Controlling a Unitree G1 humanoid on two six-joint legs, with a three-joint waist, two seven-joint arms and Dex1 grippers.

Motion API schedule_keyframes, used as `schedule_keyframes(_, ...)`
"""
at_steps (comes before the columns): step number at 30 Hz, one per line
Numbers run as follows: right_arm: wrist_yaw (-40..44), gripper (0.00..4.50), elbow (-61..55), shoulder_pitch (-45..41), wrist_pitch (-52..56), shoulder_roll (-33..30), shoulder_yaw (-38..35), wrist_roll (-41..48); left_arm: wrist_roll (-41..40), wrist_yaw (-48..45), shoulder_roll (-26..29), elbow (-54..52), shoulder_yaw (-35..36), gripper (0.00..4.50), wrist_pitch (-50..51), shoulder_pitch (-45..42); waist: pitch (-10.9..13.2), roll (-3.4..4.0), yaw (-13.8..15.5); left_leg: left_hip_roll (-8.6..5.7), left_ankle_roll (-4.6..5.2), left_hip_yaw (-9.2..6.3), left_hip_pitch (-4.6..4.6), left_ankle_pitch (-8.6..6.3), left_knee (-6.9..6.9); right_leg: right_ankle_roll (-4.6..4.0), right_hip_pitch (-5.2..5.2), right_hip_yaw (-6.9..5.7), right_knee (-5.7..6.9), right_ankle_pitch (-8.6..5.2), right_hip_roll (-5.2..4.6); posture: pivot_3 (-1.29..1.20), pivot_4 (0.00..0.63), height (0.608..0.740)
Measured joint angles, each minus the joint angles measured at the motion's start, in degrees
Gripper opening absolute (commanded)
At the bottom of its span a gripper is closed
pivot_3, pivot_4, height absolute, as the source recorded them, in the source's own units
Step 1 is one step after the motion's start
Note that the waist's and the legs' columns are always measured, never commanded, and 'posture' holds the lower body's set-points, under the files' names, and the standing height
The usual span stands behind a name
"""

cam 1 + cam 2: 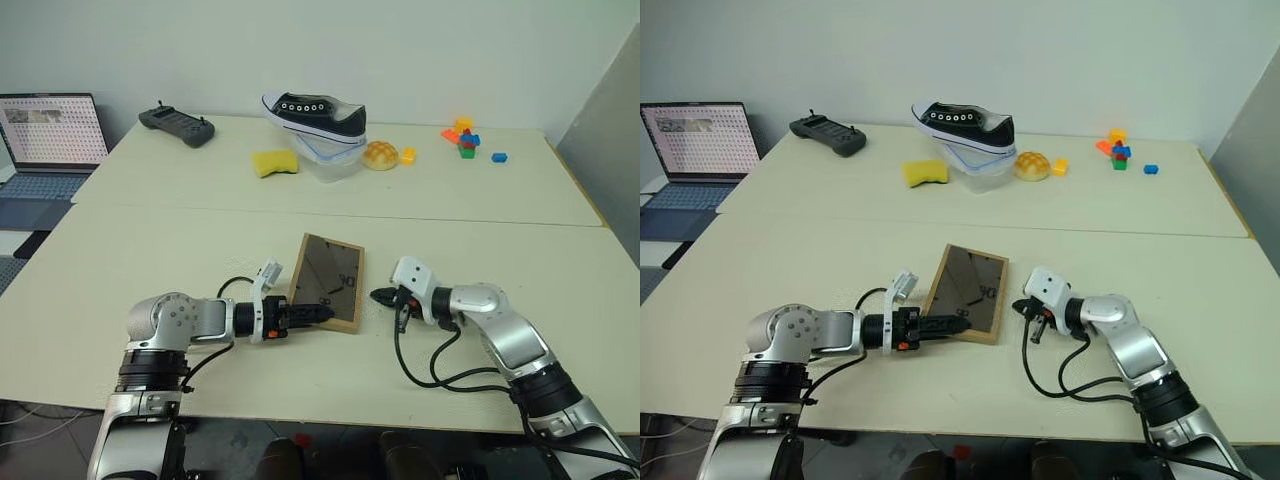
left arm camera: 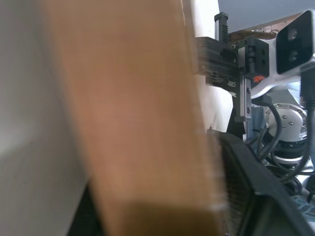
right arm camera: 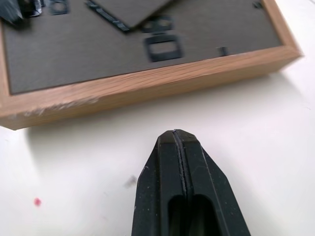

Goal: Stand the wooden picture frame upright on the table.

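Note:
The wooden picture frame lies back-up on the table, its dark back board and folded stand facing up. My left gripper reaches in from the left and is closing on the frame's near edge; in the left wrist view the light wood rail sits close between the fingers. My right gripper is shut and holds nothing. Its tip rests just off the frame's right wooden edge, with a small gap of table between.
At the back of the table stand a black-and-white shoe on a clear container, a yellow sponge, a bun, toy bricks and a controller. A laptop sits far left.

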Motion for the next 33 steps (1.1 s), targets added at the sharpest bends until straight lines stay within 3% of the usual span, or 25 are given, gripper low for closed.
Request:
schedule_keyframes(4,-0.02,0.00,-0.06,-0.67,2.48,-1.31,-3.67,2.32,-0.13,1.89,-1.97,-0.54,1.67,1.35,1.41,-1.38,0.03,-0.01,0.01,-0.01,0.00,0.01,-0.04,0.00,0.00,0.00,-0.02,0.01,-0.01,0.00,-0.01,0.00,0.150,0.740)
schedule_keyframes(8,0.27,0.67,-1.08,-6.32,8.97,-2.04,-8.85,7.05,-0.54,3.02,-4.53,-1.99,2.40,1.35,1.83,-3.53,0.10,-0.04,0.02,0.00,-0.02,0.01,-0.09,0.01,0.00,0.00,-0.09,0.01,0.01,0.00,-0.01,0.00,0.150,0.740)
schedule_keyframes(16,0.14,2.74,-3.72,-18.69,30.25,1.04,-19.95,25.48,-2.05,1.50,-5.09,-8.27,3.16,1.35,-2.21,-5.62,0.10,-0.03,-0.12,0.05,-0.20,0.05,-0.13,0.11,-0.10,-0.01,-0.19,0.05,-0.03,0.00,0.02,0.00,0.150,0.740)
schedule_keyframes(24,-1.53,4.45,-2.38,-23.80,34.84,4.14,-18.11,29.62,-1.08,-1.17,-2.48,-12.26,0.83,1.35,-8.54,-5.31,0.10,-0.03,-0.11,0.04,-0.01,0.12,-0.25,0.00,-0.10,0.00,-0.41,0.13,0.02,0.00,0.01,0.00,0.150,0.740)
schedule_keyframes(33,-3.85,4.49,-1.59,-25.88,33.60,9.64,-14.56,29.76,-0.53,-1.41,-0.85,-12.55,0.51,1.35,-10.47,-3.44,0.11,-0.02,-0.37,0.05,-0.01,0.08,-0.41,0.01,-0.08,-0.01,-0.53,0.08,0.02,0.00,0.00,0.00,0.150,0.740)
